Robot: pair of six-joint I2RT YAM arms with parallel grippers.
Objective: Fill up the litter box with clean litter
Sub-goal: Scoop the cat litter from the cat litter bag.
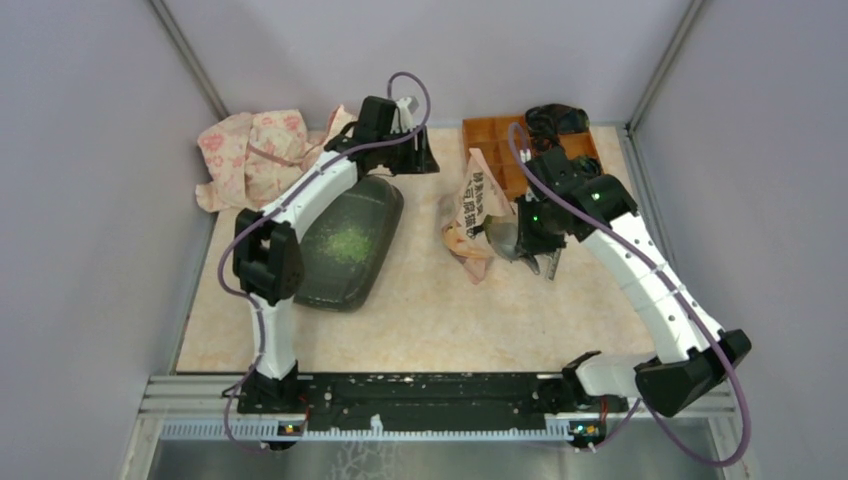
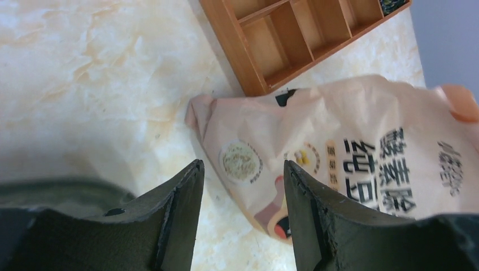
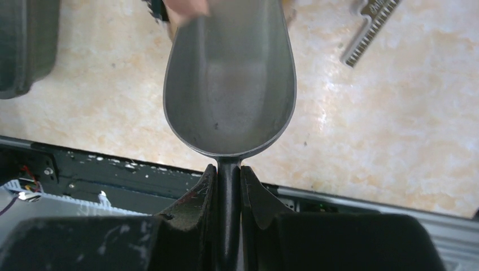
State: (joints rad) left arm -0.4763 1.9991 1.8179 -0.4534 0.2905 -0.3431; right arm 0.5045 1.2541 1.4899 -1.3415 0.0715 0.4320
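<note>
Top external view: the right claw (image 3: 229, 178), clenched on the empty scoop (image 3: 229, 84) handle, has the bag (image 1: 478, 200) just to its left. The litter box (image 1: 345, 265) lies farther left, its far end by the released left claw (image 2: 243, 169).

The only large writing is on the peach-pink bag (image 2: 339, 113) in the middle of the scene. It carries a row of large dark characters in an East Asian script, with smaller dark ones beside them. They sit tilted and partly cut off, and cannot be read.
</note>
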